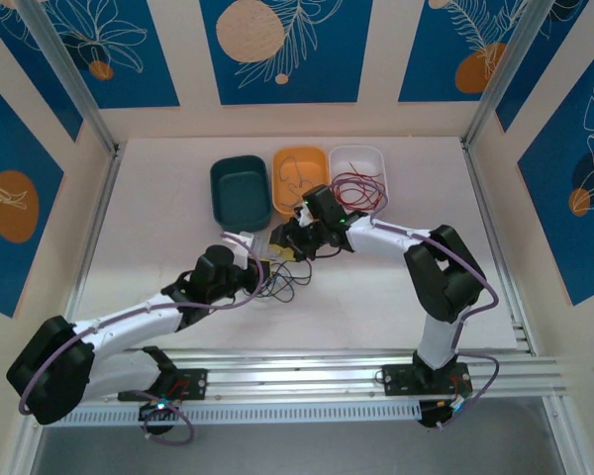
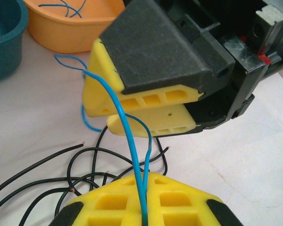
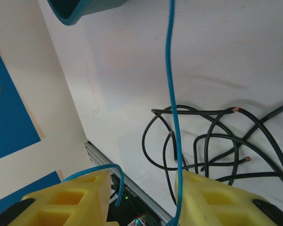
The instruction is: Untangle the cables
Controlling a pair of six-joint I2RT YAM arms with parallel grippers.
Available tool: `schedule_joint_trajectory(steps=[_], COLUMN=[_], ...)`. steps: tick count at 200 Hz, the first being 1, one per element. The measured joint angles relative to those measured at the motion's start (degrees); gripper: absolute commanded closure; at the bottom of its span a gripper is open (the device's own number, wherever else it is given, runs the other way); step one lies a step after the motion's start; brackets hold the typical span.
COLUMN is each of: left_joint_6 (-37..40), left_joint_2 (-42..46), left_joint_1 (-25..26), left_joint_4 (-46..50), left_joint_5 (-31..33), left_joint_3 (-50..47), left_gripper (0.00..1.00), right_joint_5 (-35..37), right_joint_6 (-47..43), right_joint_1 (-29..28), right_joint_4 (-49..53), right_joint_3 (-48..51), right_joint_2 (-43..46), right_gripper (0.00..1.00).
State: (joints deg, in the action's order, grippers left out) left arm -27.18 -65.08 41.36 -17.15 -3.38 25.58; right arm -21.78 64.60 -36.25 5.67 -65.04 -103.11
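Left fingers clamped on blue cable, black cables coiled on surface beneath.
Right wrist: right fingers apart, blue cable running up between them.
Top: black cables mid-surface, red cables in white bin.

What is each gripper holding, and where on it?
Left gripper pinches the blue cable partway along. Right gripper is open, straddling the same cable, not clamped.

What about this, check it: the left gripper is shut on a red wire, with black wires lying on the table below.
One thing is wrong: the left gripper is shut on a blue wire, not red, as the left wrist view shows. The black wires do lie on the table below.
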Motion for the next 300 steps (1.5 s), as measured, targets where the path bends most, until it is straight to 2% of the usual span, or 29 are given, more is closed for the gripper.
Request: schedule_joint_trajectory(steps=[29, 42, 72, 82, 90, 115, 139, 152, 183, 203, 226, 300], left_joint_6=[0.0, -0.2, -1.4, -1.4, -1.6, -2.5, -3.4, -3.8, -4.7, -5.5, -5.9, -5.7], left_joint_2=[0.0, 0.0, 0.0, 0.0, 0.0, 0.6, 2.6, 3.7, 4.6, 4.3, 2.8, -7.4], left_joint_1=[0.0, 0.0, 0.0, 0.0, 0.0, -0.1, -0.5, -0.8, -2.0, -2.9, -3.2, -3.3], left_joint_4=[0.0, 0.0, 0.0, 0.0, 0.1, 0.7, 1.6, 2.0, 3.7, 4.7, 4.6, -0.6], left_joint_5=[0.0, 0.0, 0.2, 0.5, 0.8, 2.4, 4.4, 5.4, 7.3, 7.8, 7.6, 0.5], left_joint_3=[0.0, 0.0, 0.0, 0.0, 0.0, -0.2, -1.4, -2.0, -2.1, -2.1, -2.1, -2.1], left_gripper=[0.9, 0.88, 0.71, 0.68, 0.66, 0.5, 0.31, 0.26, 0.21, 0.13, 0.1, 0.04], right_joint_5=[0.5, 0.6, 0.9, 1.2, 1.9, 4.0, 7.5, 9.9, 14.5, 17.3, 19.2, 21.8], right_joint_6=[-0.3, -0.2, -0.1, -0.5, -0.9, -2.8, -5.9, -7.9, -13.2, -16.5, -19.7, -27.7], right_joint_1=[0.0, 0.0, 0.1, 0.2, 0.4, 1.5, 2.2, 2.4, 2.2, 1.9, 1.4, -0.3], right_joint_4=[0.3, 0.3, 0.4, 0.8, 1.5, 5.0, 10.7, 14.4, 22.2, 26.0, 29.8, 37.0], right_joint_3=[0.9, 1.1, 1.4, 1.6, 1.9, 2.2, 1.0, -0.8, -7.1, -11.7, -16.4, -28.9], right_joint_2=[1.5, 2.3, 3.9, 4.7, 5.7, 9.8, 14.4, 16.6, 21.1, 23.1, 24.3, 24.1], right_gripper=[0.85, 0.9, 0.96, 1.0, 1.0, 1.0, 1.0, 1.0, 1.0, 1.0, 1.0, 1.0])
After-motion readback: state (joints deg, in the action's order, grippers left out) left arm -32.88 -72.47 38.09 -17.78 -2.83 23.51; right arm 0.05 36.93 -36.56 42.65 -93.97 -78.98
